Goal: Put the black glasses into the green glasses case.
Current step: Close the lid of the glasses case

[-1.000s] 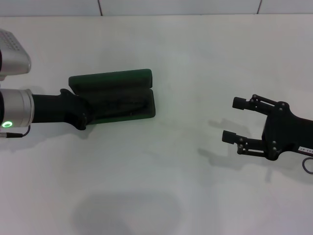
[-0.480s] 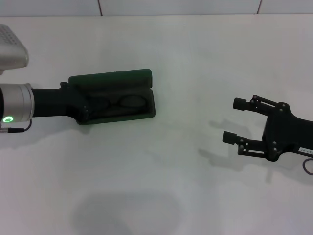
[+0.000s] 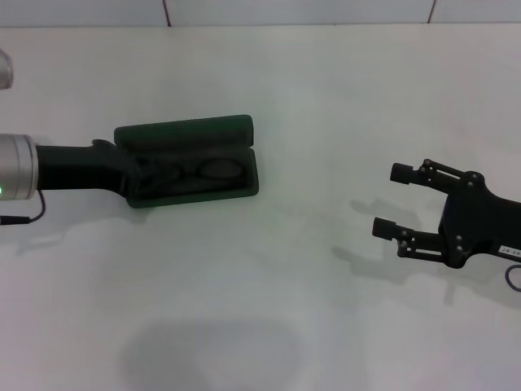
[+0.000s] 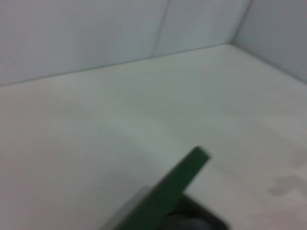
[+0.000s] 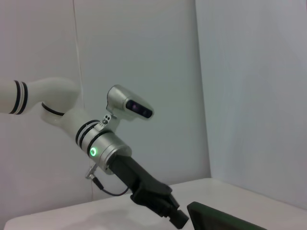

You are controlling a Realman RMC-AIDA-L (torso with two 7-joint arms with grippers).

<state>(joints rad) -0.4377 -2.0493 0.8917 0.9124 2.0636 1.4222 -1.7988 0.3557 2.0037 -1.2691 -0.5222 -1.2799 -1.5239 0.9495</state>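
The left gripper (image 3: 130, 173) sits at the left end of the green glasses case (image 3: 189, 161), its tip over the open tray; its fingers are together. Just beyond that tip, the black glasses (image 3: 195, 172) lie inside the tray, the lid standing open behind them. Well apart on the white bench (image 3: 269, 301), the right gripper (image 3: 394, 200) hovers with its fingers (image 3: 401, 173) spread wide, holding nothing.
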